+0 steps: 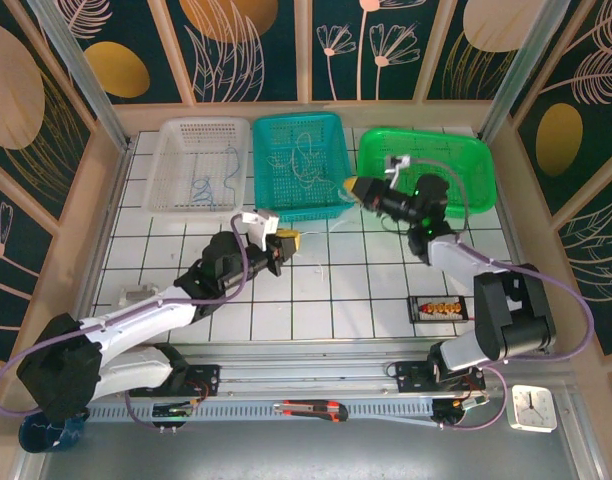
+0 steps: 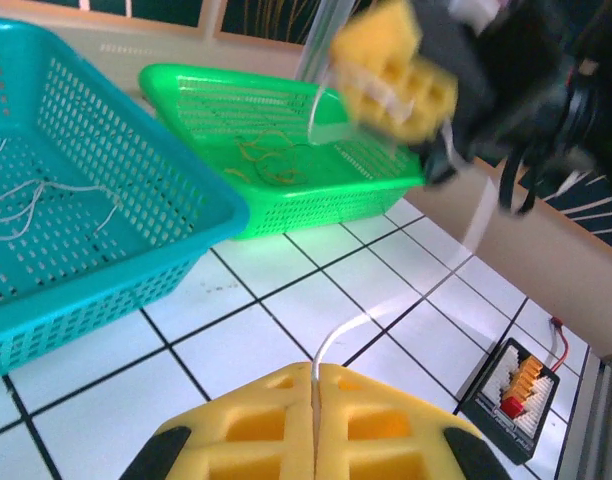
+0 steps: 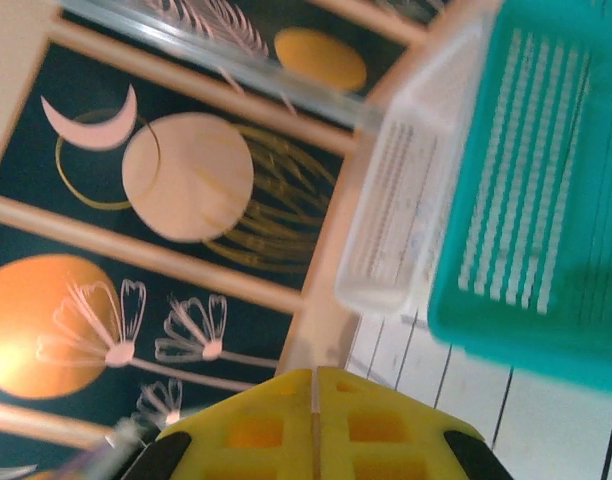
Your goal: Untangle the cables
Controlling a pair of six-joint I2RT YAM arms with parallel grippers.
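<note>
Over the middle of the table (image 1: 286,310), near the teal basket (image 1: 286,212), the left gripper (image 1: 286,241) and right gripper (image 1: 352,187) both pinch one whitish cable (image 2: 324,342), strung between them, probably to draw it straight.

Bright, even overhead light; wrist cams partly blurred.

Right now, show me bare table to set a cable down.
Free: tiles between left arm and black box; tiles in front of white basket. Crowded: by the teal basket, white cable runs from left hand toward right hand.
</note>
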